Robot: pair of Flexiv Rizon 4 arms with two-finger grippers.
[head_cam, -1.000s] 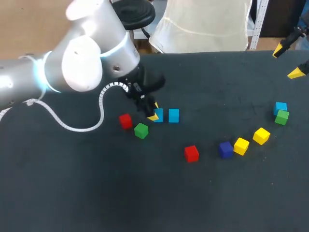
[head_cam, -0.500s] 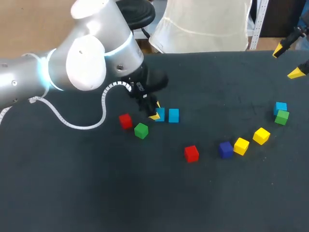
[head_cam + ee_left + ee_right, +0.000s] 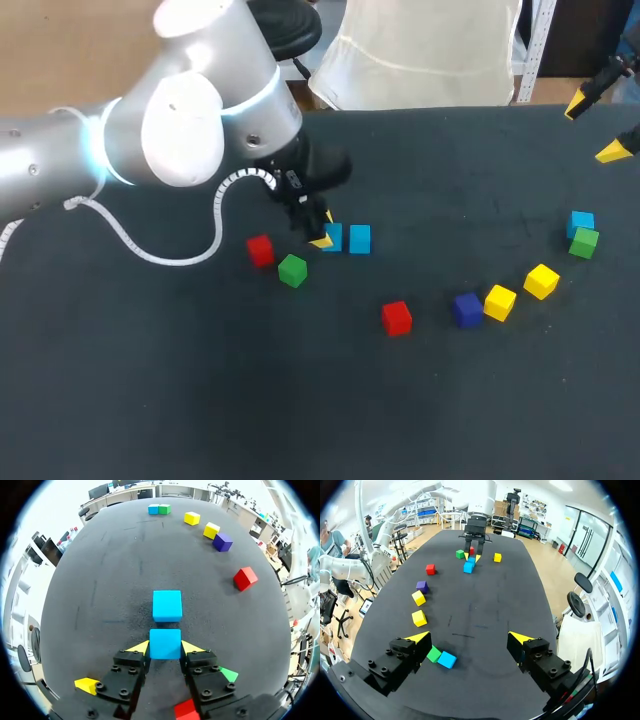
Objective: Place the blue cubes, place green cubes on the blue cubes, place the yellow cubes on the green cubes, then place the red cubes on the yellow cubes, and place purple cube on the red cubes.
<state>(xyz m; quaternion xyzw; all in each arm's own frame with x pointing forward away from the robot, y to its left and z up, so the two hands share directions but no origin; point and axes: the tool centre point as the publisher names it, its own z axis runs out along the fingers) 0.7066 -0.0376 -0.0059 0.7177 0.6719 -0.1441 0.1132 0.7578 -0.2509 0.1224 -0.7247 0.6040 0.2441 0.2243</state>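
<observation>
Pincer of left arm, clamping blue cube

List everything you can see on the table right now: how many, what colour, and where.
blue cubes: three, blue; one between the left pincer's fingers, one just ahead, one far right.
green cubes: two, green; one by the left pincer, one against the far-right blue.
yellow cubes: three, yellow; two right, one beside the left pincer.
red cubes: two, red; left, middle.
purple cube: one, purple; beside a yellow.
table: one, black.
left pincer: shut on a blue cube.
right pincer: open, right end.
</observation>
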